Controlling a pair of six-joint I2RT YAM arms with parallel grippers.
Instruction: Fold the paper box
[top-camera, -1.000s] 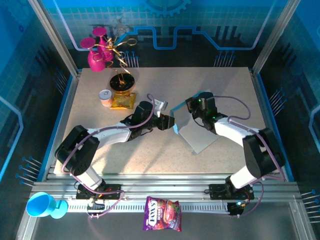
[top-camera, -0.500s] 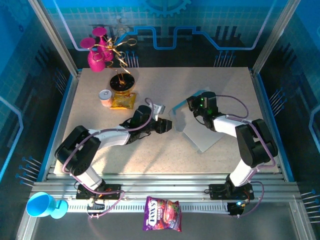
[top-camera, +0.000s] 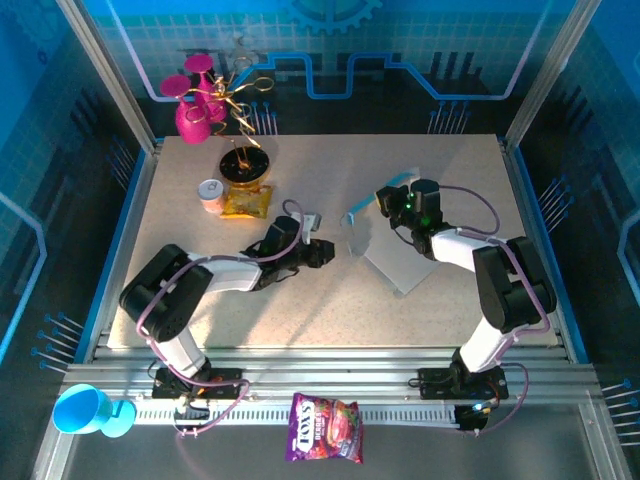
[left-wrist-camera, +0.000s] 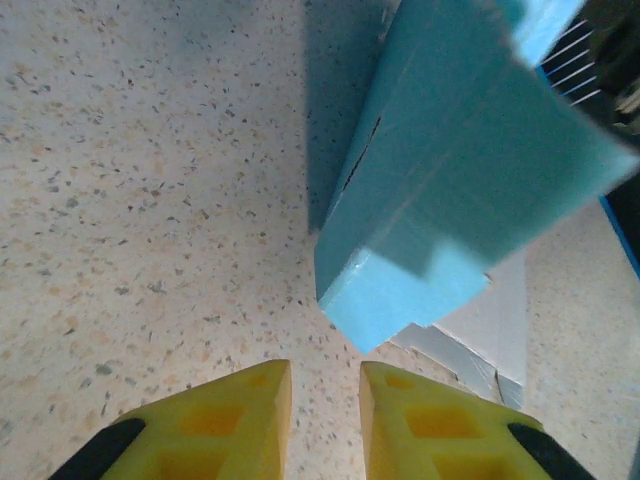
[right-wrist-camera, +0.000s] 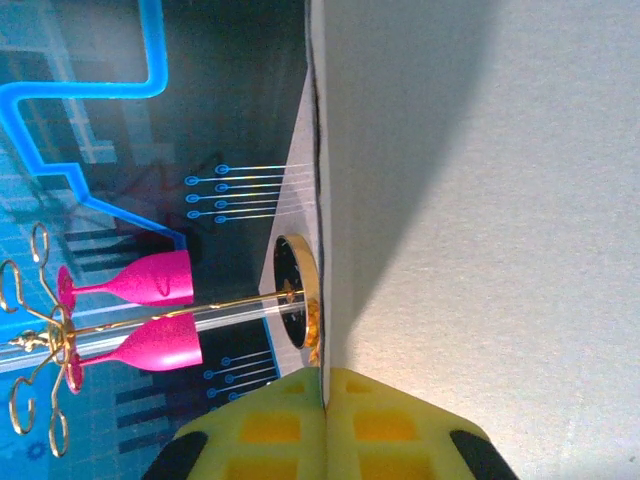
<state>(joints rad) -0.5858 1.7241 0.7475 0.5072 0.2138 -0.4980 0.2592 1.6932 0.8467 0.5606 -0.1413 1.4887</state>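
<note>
The paper box (top-camera: 400, 262) lies right of the table's middle as a light-blue sheet, pale inside, with its left flap raised. My right gripper (top-camera: 388, 203) holds it at the far edge. In the right wrist view the yellow fingers (right-wrist-camera: 380, 420) are pressed together on the thin edge of the pale sheet (right-wrist-camera: 480, 200). My left gripper (top-camera: 328, 250) sits low on the table just left of the raised flap. In the left wrist view the box's blue corner (left-wrist-camera: 400, 285) hangs just beyond my left gripper (left-wrist-camera: 325, 400), which is open by a narrow gap with bare table between the fingers.
At the back left stand a rack of pink glasses (top-camera: 195, 100), a black and gold dish (top-camera: 245, 168), a small can (top-camera: 210, 193) and a golden packet (top-camera: 245, 203). A snack bag (top-camera: 325, 440) and a blue cup (top-camera: 85, 410) lie off the table's near edge.
My left gripper's jaws have narrowed and it has drawn slightly back from the flap. My right gripper has shifted toward the back.
</note>
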